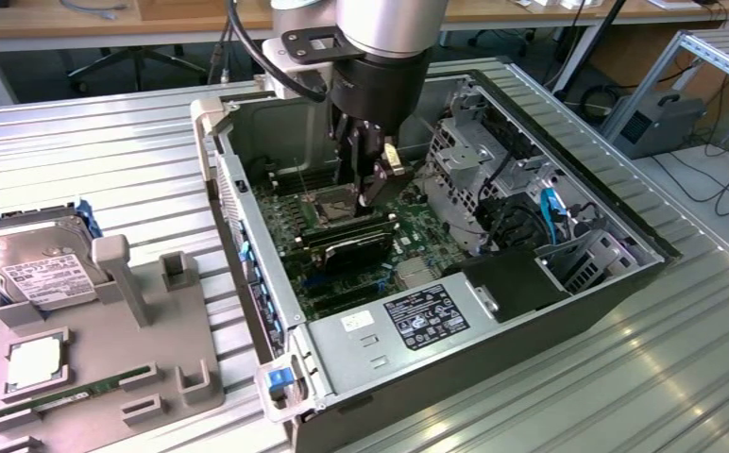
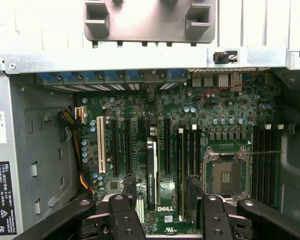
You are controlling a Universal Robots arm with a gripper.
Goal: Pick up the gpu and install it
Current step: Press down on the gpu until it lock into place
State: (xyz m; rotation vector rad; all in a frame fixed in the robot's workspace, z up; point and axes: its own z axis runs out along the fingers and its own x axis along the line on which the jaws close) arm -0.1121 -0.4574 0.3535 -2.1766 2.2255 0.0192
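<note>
The gpu [image 2: 151, 172] is a thin black card standing on edge in a motherboard slot, with its bracket end at the case's rear slot row [image 2: 150, 92]. In the exterior view the gpu [image 1: 349, 247] shows as a dark strip low inside the open computer case [image 1: 466, 311]. My gripper [image 2: 160, 195] hangs over the card, open. One of its black fingers [image 2: 129, 187] stands on either side of the card's top edge, with a gap to it on both sides. In the exterior view my gripper [image 1: 367, 184] reaches down into the case over the motherboard.
The bare CPU socket [image 2: 227, 175] lies beside the card. A drive cage [image 1: 466, 160] and cables [image 1: 548, 212] fill the case's far side. Outside, a grey fixture [image 1: 150, 321] carries a hard drive [image 1: 37, 269], a CPU [image 1: 40, 363] and a green RAM stick [image 1: 81, 389].
</note>
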